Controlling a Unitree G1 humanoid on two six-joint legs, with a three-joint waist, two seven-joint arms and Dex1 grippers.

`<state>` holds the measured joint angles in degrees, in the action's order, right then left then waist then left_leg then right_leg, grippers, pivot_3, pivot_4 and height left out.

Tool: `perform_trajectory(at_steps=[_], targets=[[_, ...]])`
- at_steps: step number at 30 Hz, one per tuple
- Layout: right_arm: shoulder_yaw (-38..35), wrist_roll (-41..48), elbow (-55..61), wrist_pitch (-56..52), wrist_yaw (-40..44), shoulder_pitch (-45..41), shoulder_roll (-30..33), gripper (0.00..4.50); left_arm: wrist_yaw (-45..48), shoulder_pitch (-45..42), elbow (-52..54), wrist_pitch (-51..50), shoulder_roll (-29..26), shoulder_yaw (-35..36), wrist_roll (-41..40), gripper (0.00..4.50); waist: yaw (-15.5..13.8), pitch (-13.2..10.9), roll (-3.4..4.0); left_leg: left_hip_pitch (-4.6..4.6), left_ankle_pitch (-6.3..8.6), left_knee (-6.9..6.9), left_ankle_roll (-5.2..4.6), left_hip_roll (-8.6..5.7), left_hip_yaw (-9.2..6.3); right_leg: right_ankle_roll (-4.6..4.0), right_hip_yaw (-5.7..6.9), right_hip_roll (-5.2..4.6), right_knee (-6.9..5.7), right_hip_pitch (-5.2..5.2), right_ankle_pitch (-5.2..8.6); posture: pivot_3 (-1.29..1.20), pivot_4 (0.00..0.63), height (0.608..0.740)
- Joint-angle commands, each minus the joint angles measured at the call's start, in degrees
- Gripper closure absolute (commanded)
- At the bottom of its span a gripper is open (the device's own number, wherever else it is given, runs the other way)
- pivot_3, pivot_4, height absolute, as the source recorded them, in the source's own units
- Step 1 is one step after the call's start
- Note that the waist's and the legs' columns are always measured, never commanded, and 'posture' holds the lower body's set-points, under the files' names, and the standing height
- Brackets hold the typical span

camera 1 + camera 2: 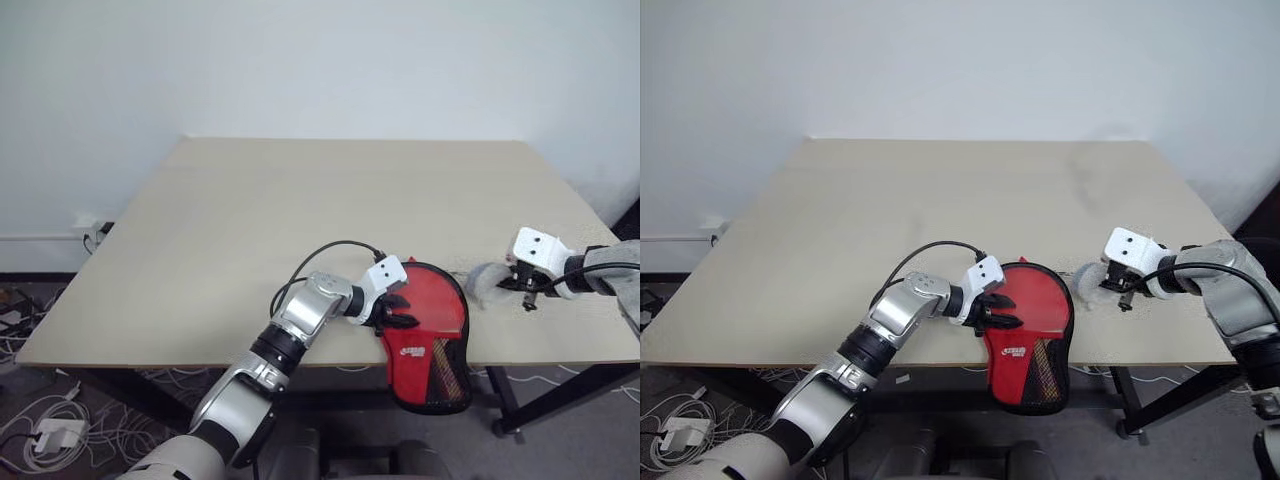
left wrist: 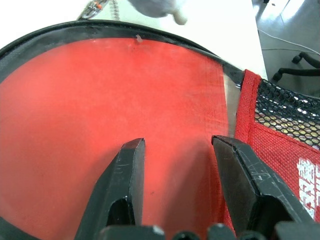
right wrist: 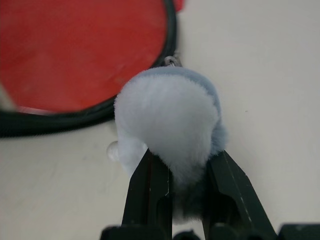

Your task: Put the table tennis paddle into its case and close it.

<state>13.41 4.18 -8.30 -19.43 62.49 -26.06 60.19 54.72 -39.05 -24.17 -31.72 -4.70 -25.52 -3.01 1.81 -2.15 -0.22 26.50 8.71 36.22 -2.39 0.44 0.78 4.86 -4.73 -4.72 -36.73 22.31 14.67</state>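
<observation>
Keep your left gripper (image 1: 400, 308) parted on the case (image 1: 430, 345) while your right gripper (image 3: 187, 187), clamped on the fluffy zipper charm (image 3: 170, 120), pulls steadily right.

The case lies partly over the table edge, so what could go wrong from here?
1. The case hangs well past the near edge of the table. The left gripper presses on its round part with fingers apart, not clamped, so the case may slide off.
2. The right gripper is shut on a fluffy grey-white pompom that seems to hang from the zipper. A sideways pull might drag the whole case rather than run the zipper.
</observation>
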Motion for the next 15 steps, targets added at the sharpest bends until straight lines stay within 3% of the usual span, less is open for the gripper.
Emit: perform_trajectory(at_steps=[1, 15], targets=[[-2.4, -1.7, 0.8, 5.0, 3.7, 1.6, 4.5, 4.2, -0.7, 0.2, -3.8, -0.7, 0.2, -1.2, 1.5, 2.29, -0.5, 0.0, 0.0, 0.0, 0.0, 0.0, 0.0, -0.03, 0.02, 0.0, 0.0, -0.04, 0.0, 0.01, 0.0, 0.0, 0.0, 0.715], [-9.0, 5.0, 15.4, 10.6, 15.7, 20.6, 12.0, 4.28, -1.0, -1.1, -6.9, 1.0, 2.5, -0.9, 1.5, 2.29, -1.1, 0.0, 0.0, 0.01, 0.02, 0.07, -0.04, -0.11, -0.01, 0.15, 0.13, -0.2, 0.01, -0.09, 0.1, 0.0, 0.0, 0.715]])
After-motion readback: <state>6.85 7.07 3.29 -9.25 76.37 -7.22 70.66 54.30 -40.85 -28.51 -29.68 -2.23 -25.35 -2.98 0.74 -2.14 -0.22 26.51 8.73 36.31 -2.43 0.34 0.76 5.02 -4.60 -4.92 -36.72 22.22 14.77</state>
